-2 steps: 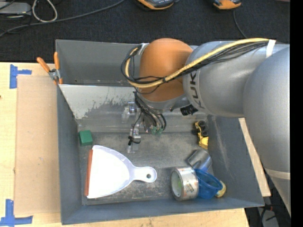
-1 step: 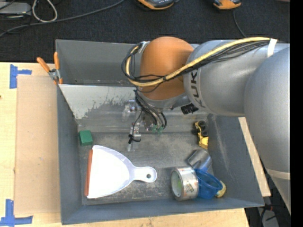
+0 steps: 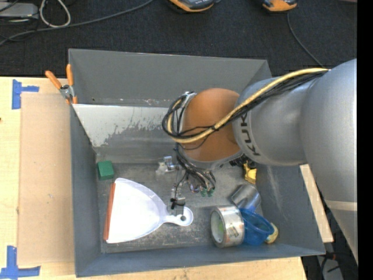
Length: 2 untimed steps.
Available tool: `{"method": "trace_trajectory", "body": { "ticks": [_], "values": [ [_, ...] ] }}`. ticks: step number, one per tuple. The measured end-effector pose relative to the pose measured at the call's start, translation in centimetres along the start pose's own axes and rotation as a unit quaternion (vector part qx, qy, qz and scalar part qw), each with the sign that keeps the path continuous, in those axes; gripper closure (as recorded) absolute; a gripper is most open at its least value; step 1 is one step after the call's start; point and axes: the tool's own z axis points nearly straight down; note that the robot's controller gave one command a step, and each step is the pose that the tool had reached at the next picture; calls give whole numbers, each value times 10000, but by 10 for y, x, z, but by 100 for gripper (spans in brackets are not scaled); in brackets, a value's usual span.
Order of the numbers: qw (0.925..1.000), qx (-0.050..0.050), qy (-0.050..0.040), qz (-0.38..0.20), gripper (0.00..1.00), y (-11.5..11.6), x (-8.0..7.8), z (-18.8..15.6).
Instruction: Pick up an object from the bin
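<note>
My gripper (image 3: 175,202) hangs below the orange wrist cover near the middle of the bin. Its tip is just above the handle end of a white dustpan (image 3: 131,212). The dustpan has an orange edge and lies flat at the bin's front left, with its handle ring pointing right. A roll of silver tape (image 3: 226,226) stands on edge to the right of the handle, a short way from the gripper. Nothing shows as held.
Against the tape roll lies a blue thing (image 3: 257,226) with a yellow end. A small grey metal cylinder (image 3: 245,195) lies behind it, and a yellow piece (image 3: 249,172) is by the right wall. A green block (image 3: 105,170) sits far left. The arm covers the bin's right rear.
</note>
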Motion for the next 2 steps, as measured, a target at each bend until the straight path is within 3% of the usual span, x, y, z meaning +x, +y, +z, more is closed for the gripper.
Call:
{"method": "trace_trajectory", "body": {
  "ticks": [1, 2],
  "values": [
    [9883, 0, -33, -1524, 0, -4, 42, -2],
    [9919, 8, 42, -1271, 0, 13, 80, 5]
  ]
}}
